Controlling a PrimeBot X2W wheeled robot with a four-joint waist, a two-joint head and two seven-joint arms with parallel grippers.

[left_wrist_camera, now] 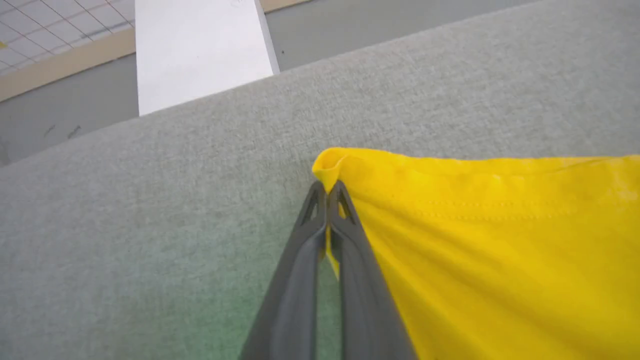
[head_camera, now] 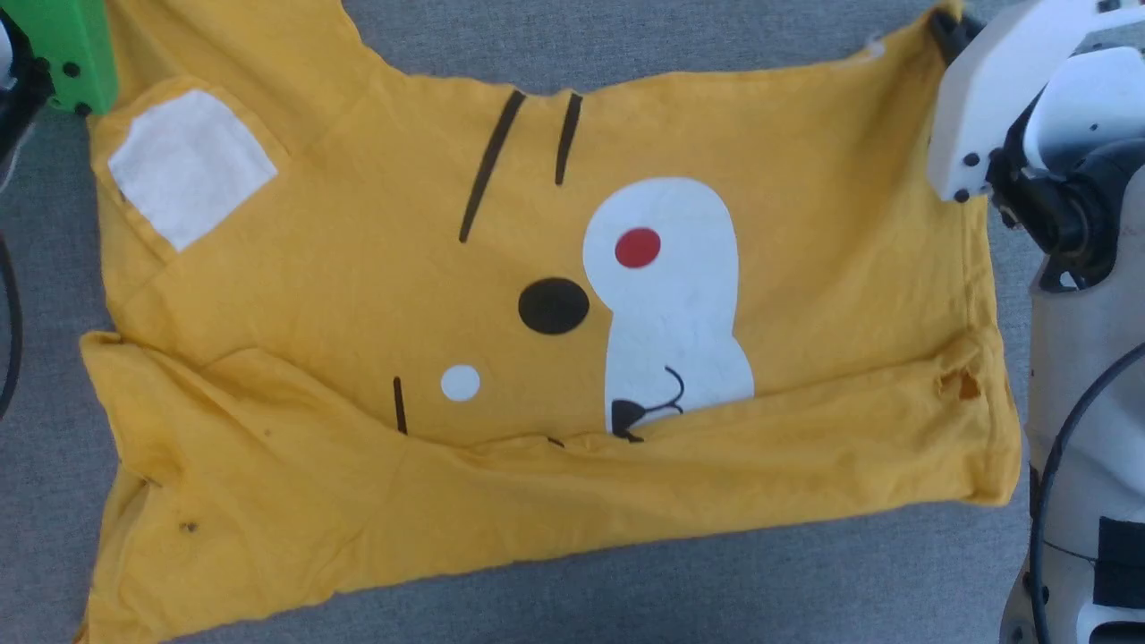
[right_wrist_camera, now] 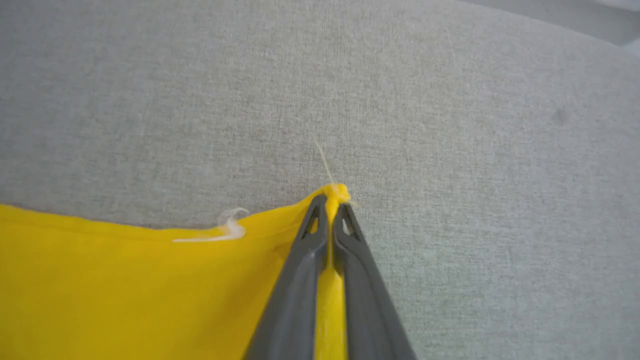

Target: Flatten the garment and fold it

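left gripper [left_wrist_camera: 327,192] and right gripper [right_wrist_camera: 330,202] each clamped on a far corner of the garment [head_camera: 358,268]

grey fabric surface [head_camera: 626,581] lies under everything; on it the garment is spread print-up, its near edge doubled over in a plain band [head_camera: 537,501] that covers the near part of the face print [head_camera: 666,295]. both pairs of fingers [left_wrist_camera: 360,260] are closed with only a small nub of cloth at the tips, so the bite looks thin. to do this step well, i would raise both corners together, keep the edge between them taut and level, and move slowly so neither corner slips out. a loose thread [right_wrist_camera: 325,160] sticks out beside the right tips.
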